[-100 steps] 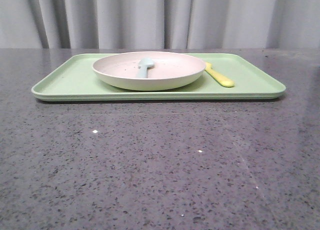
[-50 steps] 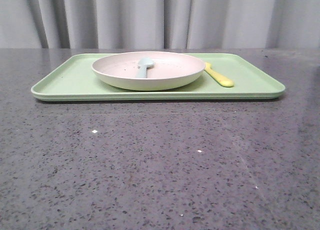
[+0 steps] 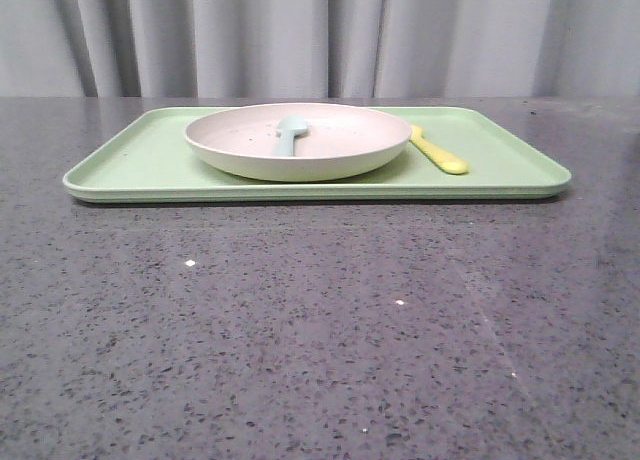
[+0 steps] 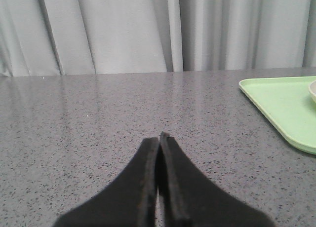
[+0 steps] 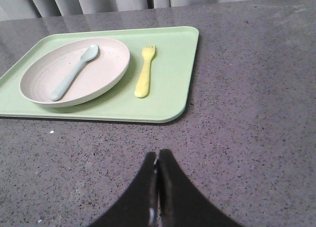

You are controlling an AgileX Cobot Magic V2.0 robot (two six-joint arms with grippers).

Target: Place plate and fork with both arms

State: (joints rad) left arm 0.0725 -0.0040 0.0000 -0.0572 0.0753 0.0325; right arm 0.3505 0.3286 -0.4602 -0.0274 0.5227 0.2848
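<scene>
The pinkish-cream plate sits on the light green tray at the back of the table; it also shows in the right wrist view. The yellow fork lies on the tray just right of the plate, also seen in the right wrist view. A pale blue-grey spoon lies in the plate. My left gripper is shut and empty over bare table, left of the tray. My right gripper is shut and empty, on the near side of the tray. Neither gripper shows in the front view.
The grey speckled table stretches from the tray to the near edge. A grey curtain hangs behind the table.
</scene>
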